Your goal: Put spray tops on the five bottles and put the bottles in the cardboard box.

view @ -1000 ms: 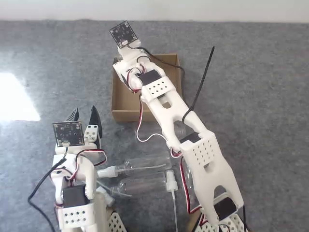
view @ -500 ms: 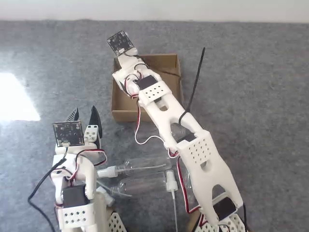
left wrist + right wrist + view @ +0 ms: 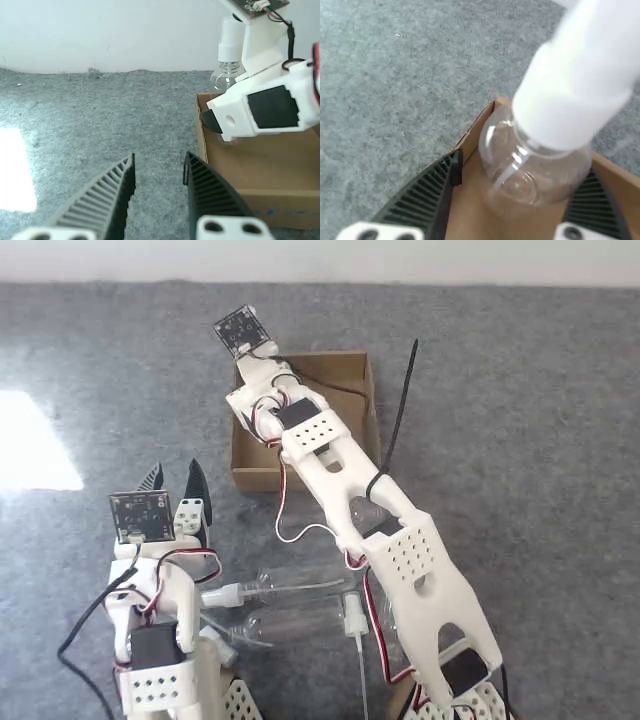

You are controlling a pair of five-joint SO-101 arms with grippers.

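The right arm (image 3: 340,465) stretches over the cardboard box (image 3: 348,368), its bottle (image 3: 535,165) filling the far left corner. Open worktop (image 3: 100,370) lies ahead of the left end effector (image 3: 174,472).

The grey worktop covering (image 3: 520,440) is rough, matt, felt-like cloth. The brown cardboard box (image 3: 255,480) is matt. The clear plastic bottle (image 3: 535,170) is smooth and glossy; its white plastic spray top (image 3: 575,85) looks matt.

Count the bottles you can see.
4: a bottle in the right gripper at the cardboard box; two lying between the arm bases; one under the right arm. A fifth may be hidden.
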